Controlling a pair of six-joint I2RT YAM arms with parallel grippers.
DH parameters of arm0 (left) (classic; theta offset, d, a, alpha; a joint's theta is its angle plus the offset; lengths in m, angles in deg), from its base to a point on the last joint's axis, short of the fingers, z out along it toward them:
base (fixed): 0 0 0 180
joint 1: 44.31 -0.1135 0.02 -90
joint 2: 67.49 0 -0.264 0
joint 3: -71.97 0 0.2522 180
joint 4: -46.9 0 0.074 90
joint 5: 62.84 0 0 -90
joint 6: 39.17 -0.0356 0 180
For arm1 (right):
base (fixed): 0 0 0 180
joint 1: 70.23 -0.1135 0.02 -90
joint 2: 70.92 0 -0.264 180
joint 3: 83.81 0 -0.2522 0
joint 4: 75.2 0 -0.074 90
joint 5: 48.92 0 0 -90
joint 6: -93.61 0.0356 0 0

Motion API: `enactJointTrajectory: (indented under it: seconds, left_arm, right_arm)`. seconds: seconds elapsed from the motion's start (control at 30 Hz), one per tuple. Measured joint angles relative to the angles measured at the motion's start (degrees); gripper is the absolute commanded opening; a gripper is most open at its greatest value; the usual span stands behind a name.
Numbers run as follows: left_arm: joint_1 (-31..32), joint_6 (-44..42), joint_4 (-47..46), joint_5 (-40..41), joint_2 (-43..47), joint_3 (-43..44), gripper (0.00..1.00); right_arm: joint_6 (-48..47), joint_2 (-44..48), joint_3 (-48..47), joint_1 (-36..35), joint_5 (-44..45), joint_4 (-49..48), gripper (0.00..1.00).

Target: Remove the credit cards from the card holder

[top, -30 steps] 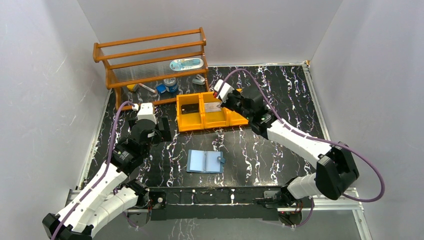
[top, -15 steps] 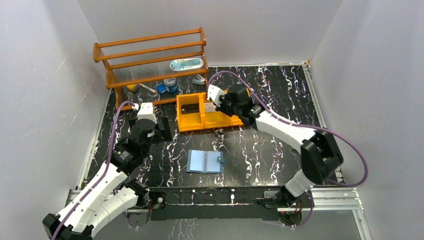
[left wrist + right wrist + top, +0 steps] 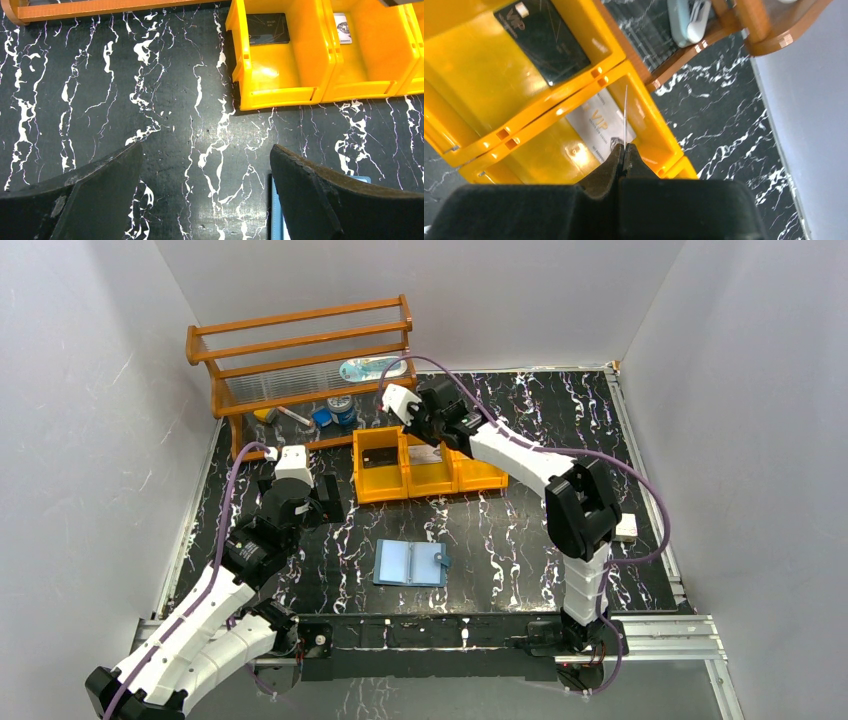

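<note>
Drop-off step. The right end effector [image 3: 625, 148] pinches a thin card [image 3: 625, 107] edge-on over the tray [image 3: 574, 95], which holds a silver card [image 3: 599, 125] and a black card [image 3: 544, 37]. The left end effector [image 3: 205, 152] is spread, idle over the bench [image 3: 150, 100]. The card holder [image 3: 410, 563] lies open near the front. Next, probably lower and release into a free compartment.

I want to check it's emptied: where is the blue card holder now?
Top view: the card holder lies open on the table, front centre, just nearer than the orange tray.
</note>
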Motion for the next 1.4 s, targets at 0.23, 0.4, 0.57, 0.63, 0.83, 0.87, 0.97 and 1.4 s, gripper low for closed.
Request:
enactJointTrajectory:
  seconds: [0.23,0.4,0.57,0.63,0.83,0.87,0.97,1.4]
  left_arm:
    - [-0.04,-0.02,-0.02,-0.15,-0.02,-0.07,0.98]
    - [-0.33,-0.04,-0.04,-0.37,-0.24,-0.09,0.98]
    - [-0.37,-0.13,-0.04,-0.39,-0.37,-0.09,0.98]
    - [-0.37,-0.2,-0.04,-0.44,-0.44,-0.09,0.98]
    - [-0.52,-0.22,-0.13,-0.66,-0.79,-0.11,0.98]
    - [-0.59,-0.22,-0.17,-0.7,-0.81,-0.13,0.98]
    - [-0.72,-0.24,-0.24,-0.79,-0.87,-0.15,0.98]
    - [-0.87,-0.26,-0.46,-1.36,-1.03,-0.15,0.98]
  right_arm:
    - [7.37,-3.17,0.63,0.0,2.14,0.96,0.0]
    - [15.19,-4.92,1.57,0.0,2.62,-0.79,0.7]
    - [14.75,-6.43,2.73,0.0,3.41,-2.27,0.65]
    - [14.25,-6.78,3.34,0.0,3.93,-2.69,0.63]
    - [12.63,-7.3,3.82,0.0,4.35,-3.15,0.55]
    - [12.52,-7.3,3.82,0.0,4.35,-3.17,0.54]
    - [12.24,-7.3,3.89,0.0,4.33,-3.19,0.53]
    - [38.45,-7.28,4.0,0.0,4.11,3.02,0.38]
